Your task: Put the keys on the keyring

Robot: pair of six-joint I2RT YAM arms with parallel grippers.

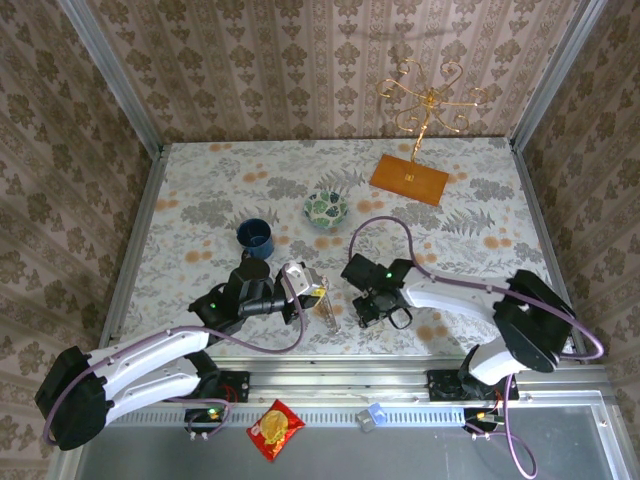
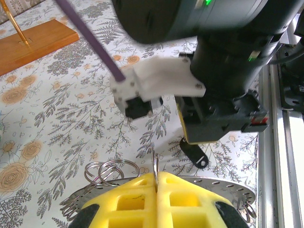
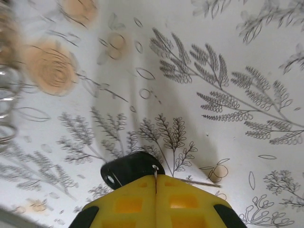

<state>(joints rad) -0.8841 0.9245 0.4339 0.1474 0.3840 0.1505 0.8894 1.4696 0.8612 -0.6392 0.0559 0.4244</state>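
The keyring (image 2: 232, 186) is a flat grey disc with holes round its rim, and small wire split rings (image 2: 107, 170) hang off its left side. My left gripper (image 2: 156, 175) is shut on one upright thin wire ring of it. From above, the keyring (image 1: 328, 312) hangs edge-on at the left gripper (image 1: 320, 294). The black-headed key (image 3: 129, 170) is just off the table, and my right gripper (image 3: 156, 177) is shut on its metal end. That key (image 2: 195, 155) shows just beyond the keyring, under the right gripper (image 1: 368, 310). The green-headed key is out of view.
A blue mug (image 1: 255, 237) and a green-patterned bowl (image 1: 327, 209) stand behind the grippers. An orange wooden base (image 1: 410, 180) with a gold wire stand (image 1: 428, 100) sits at the back right. A red snack packet (image 1: 275, 430) lies below the table's near edge.
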